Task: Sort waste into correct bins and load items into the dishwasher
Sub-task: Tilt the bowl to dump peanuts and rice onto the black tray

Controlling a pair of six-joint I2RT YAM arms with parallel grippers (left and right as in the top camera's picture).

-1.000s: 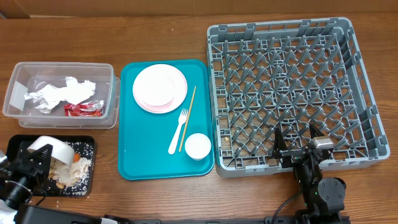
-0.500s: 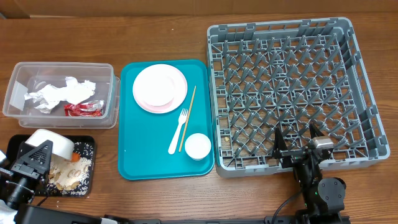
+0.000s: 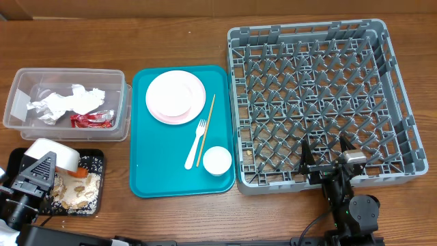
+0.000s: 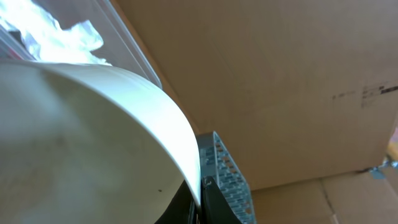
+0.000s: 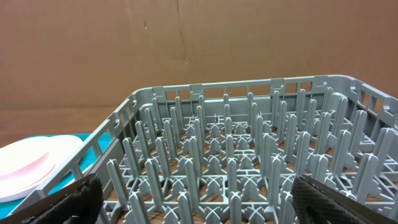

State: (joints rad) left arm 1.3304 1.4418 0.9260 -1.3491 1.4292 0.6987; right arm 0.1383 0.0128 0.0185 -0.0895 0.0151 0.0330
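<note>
Left hand, lower left of the frame: pinching a white bowl by its rim, tipped over the black tray. Wrist view has the bowl at lower left. Tray holds beige scraps plus an orange bit.

Right hand, bottom right: fingers spread, nothing between them, at the near edge of the grey rack, which has no dishes in it. Same in the wrist view.

Teal tray, centre: cup nearest, then fork and chopsticks side by side, pink plate under a white dish at the far end.

Clear tub, upper left on the desk: napkins, red wrapper.
</note>
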